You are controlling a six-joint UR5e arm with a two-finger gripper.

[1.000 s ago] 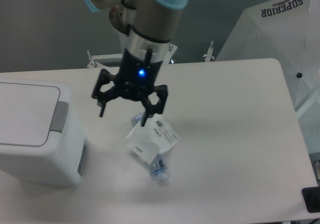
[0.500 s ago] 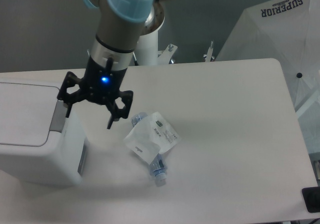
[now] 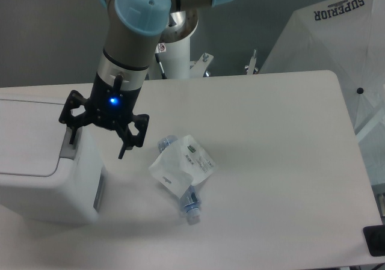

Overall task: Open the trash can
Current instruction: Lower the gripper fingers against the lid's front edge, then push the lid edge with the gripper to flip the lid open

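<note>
Trash can cut off by the left frame edge; only its right part shows. The grey tab at the lid's right edge is partly covered by the gripper finger on the left of the picture. Contact between that finger and the tab cannot be judged from this view. Bottle body mostly hidden under a white packet; only the neck end and the capped end show clearly.

Arm comes down from the top of frame, wrist clearly tilted, blue light lit on the gripper body. Gripper points down at a slant with the jaws spread wide, nothing between them. One finger sits over the can's tab edge, the other hangs above bare counter just right of the can.

Trash can sits at the counter's left edge, toward the front-left corner. Lid flat and closed. Tab edge faces right, toward the counter's middle; long axis not readable because of the crop.

Bottle lies on its side near the counter's centre, well apart from the can. A white umbrella stands beyond the far-right corner.
</note>
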